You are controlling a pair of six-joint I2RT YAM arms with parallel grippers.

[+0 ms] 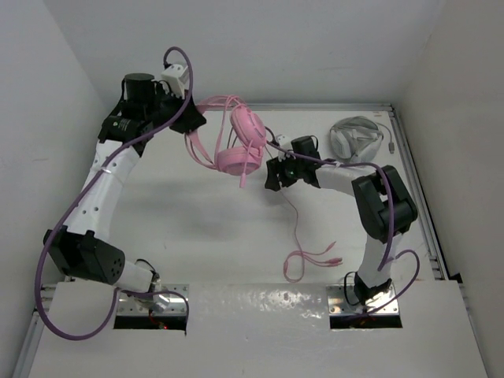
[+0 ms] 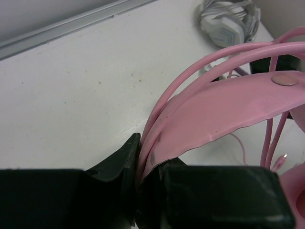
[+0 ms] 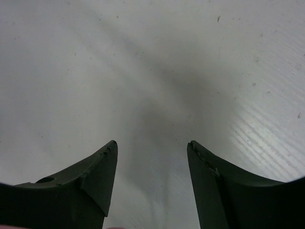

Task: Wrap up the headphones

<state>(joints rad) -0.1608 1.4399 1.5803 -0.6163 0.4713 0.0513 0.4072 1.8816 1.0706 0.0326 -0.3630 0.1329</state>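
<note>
White table [image 1: 197, 220] spreads out, matte and faintly speckled, with soft shadows pooling mid-surface. Plain white walls box it in: back wall [image 1: 283, 47], left wall [image 1: 35, 126], right wall [image 1: 468, 118]. An aluminium rail [image 1: 331, 105] lines the far edge, and a glossy white panel [image 1: 260, 303] catches glare up front.

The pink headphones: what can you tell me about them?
The pink headphones are over-ear, with a thin, plastic-looking headband, round padded earcups and a long thin cable. The left pincer is shut on the headband, holding them near the far edge of the table. The cable trails loose toward the near side and ends in loops on the table. The open right pincer beside them grips nothing.
</note>
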